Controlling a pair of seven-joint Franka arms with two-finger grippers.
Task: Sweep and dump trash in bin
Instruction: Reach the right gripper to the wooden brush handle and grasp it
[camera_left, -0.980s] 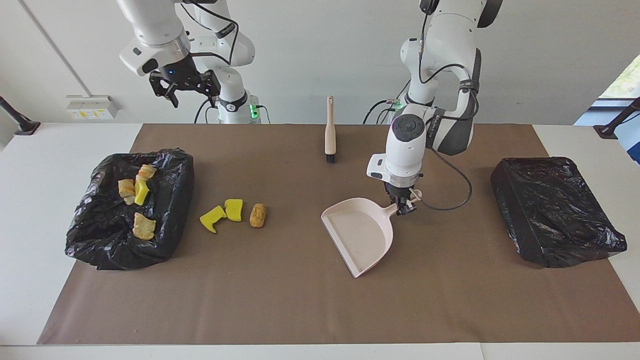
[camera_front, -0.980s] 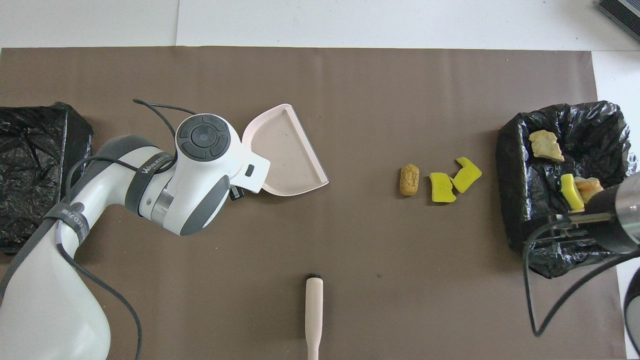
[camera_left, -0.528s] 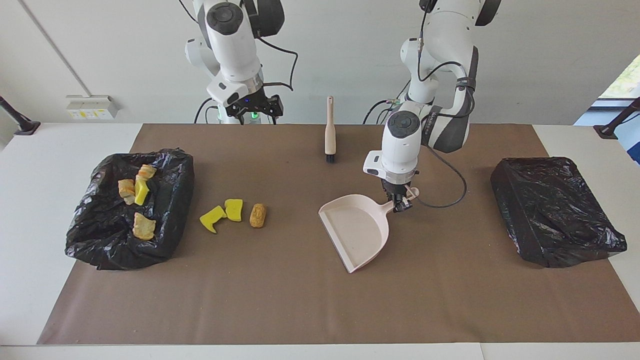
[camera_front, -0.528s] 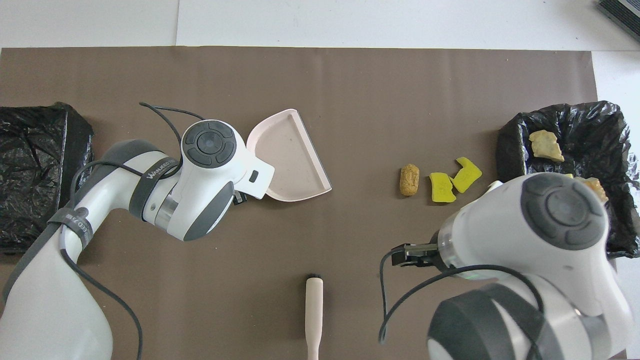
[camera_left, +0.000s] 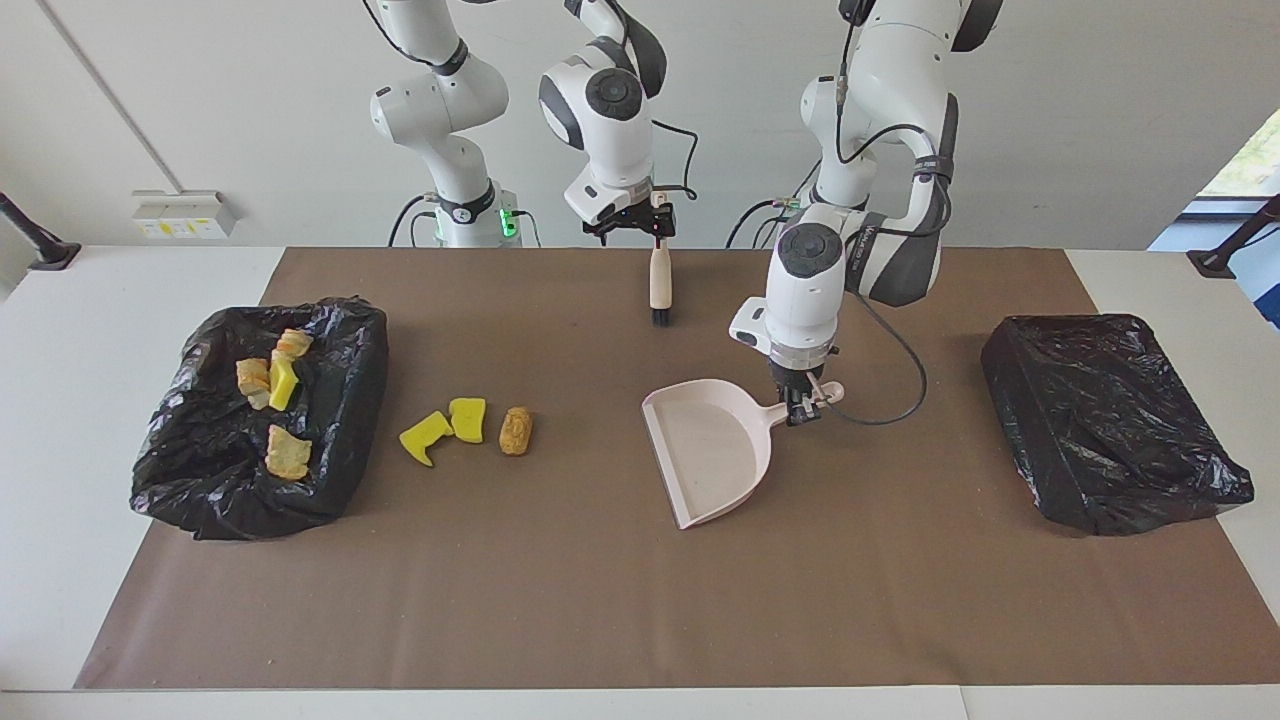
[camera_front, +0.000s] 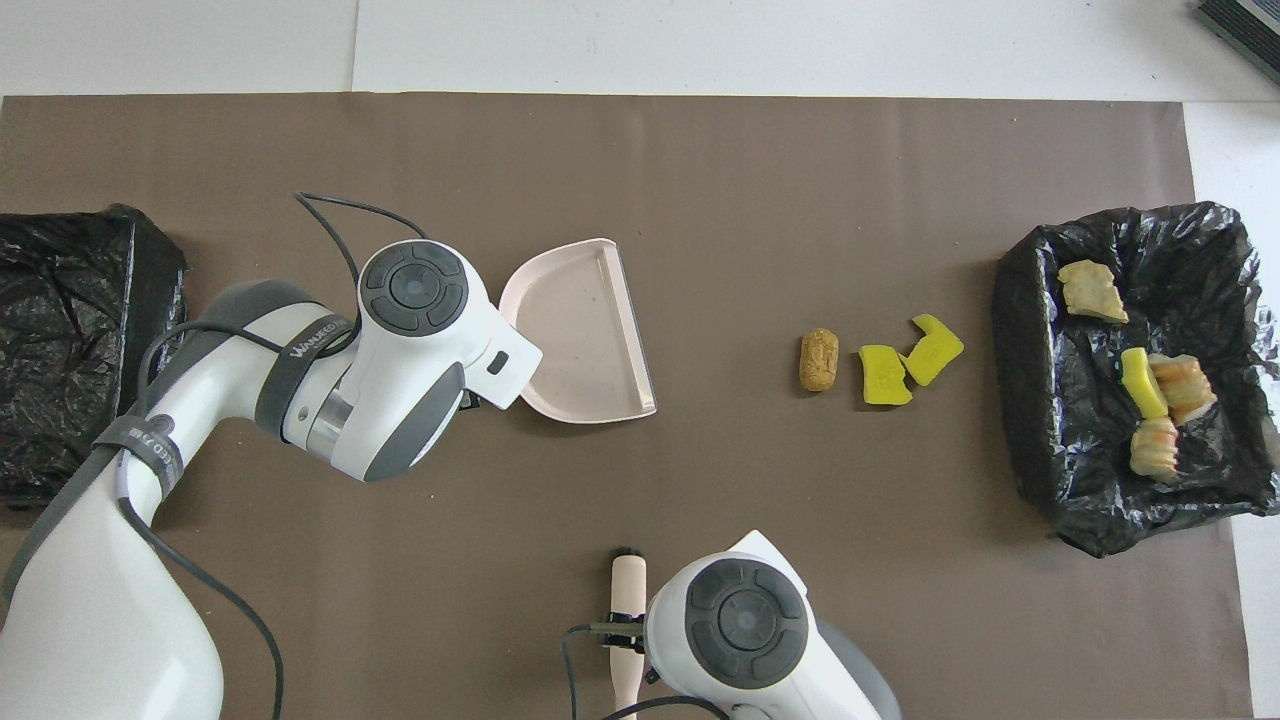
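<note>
Trash, loose: two yellow sponge pieces and one tan lump lie in a row on the brown mat, beside the lined bin at the right arm's end of the counter. The sponge pieces touch each other; the lump sits just apart from them, toward the dustpan.

Trash, binned: one yellow piece and three tan/orange lumps rest in that bin on the black liner.

Pink dustpan lies flat mid-mat, its open edge turned toward the loose trash. Left gripper is clamped on the dustpan handle.

Beige-handled brush lies at the robots' edge of the mat, bristles pointing away from the robots. Right gripper is over the handle's upper end, fingers apart; cannot tell whether it touches.

Second black-lined bin stands at the left arm's end.
</note>
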